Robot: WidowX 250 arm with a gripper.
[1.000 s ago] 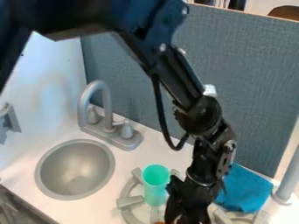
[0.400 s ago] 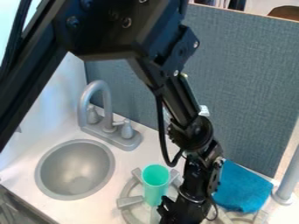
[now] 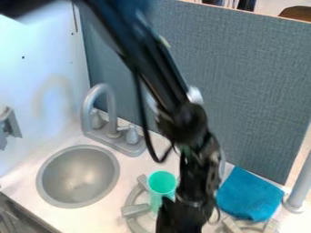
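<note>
Turquoise cup (image 3: 162, 183), tall and open-mouthed, stands on the near-left stove burner (image 3: 130, 210) as I see it over the camera feed, its rim facing up. The black gripper (image 3: 176, 219) hangs right beside it, at the lower edge of my view, and covers part of the cup's lower side. From my station I can't tell whether the two touch, nor whether the gripper is wide, narrow or closed on something. I'd judge that the burner and its grate, rather than my gripper, bear the cup's weight, since it looks upright and its mouth is level enough, though I can't make out its base well enough to swear to that.

My arm's forearm (image 3: 159, 68) slants down from the top edge, and the wrist turns nearly vertical, which I read as a way to bring the gripper in alongside the cup instead of over its mouth. A loose cable (image 3: 146, 132) loops out from the wrist, probably slack left so the joints can bend.

To the right of the gripper, a blue cloth (image 3: 249, 195) lies next to the other burner (image 3: 232, 225), apart from the cup. Farther left sits the round grey sink basin (image 3: 77, 177), with the faucet (image 3: 112, 109) mounted behind it and its spout curving over toward the bowl, presumably so that water would fall inside
</note>
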